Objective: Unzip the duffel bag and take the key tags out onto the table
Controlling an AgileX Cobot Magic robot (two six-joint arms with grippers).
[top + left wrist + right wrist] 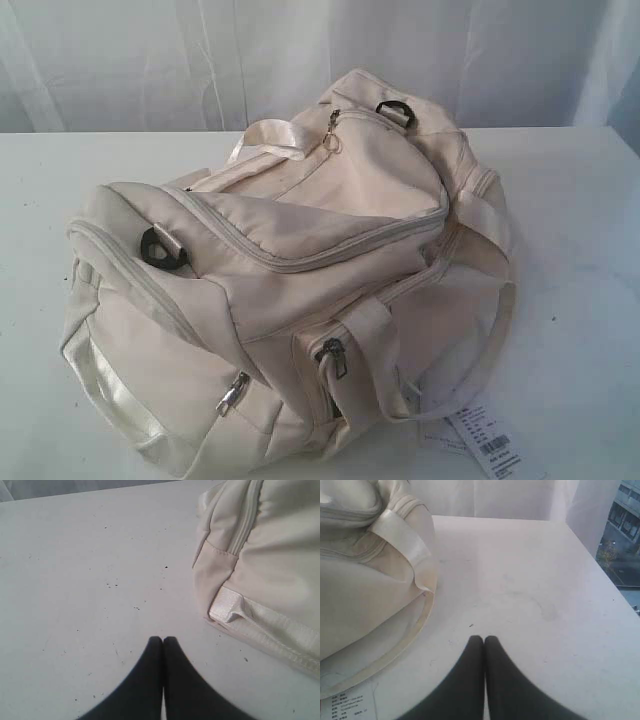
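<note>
The cream-white duffel bag [300, 280] lies on the white table [580, 230], and every zipper I can see on it is closed. Its main zipper [330, 255] curves across the top panel. The key tags are hidden. Neither gripper appears in the exterior view. In the left wrist view my left gripper [163, 639] is shut and empty over bare table, with one end of the duffel bag [260, 565] off to one side. The right wrist view has my right gripper [484, 638] shut and empty over the table, beside the duffel bag [365, 595] and its shiny handle strap [402, 540].
A white paper barcode tag [490, 440] lies by the bag at the front right and shows as the barcode tag [345, 705] in the right wrist view. A pale curtain [150, 60] hangs behind the table. The table edge [600, 565] runs past the right gripper.
</note>
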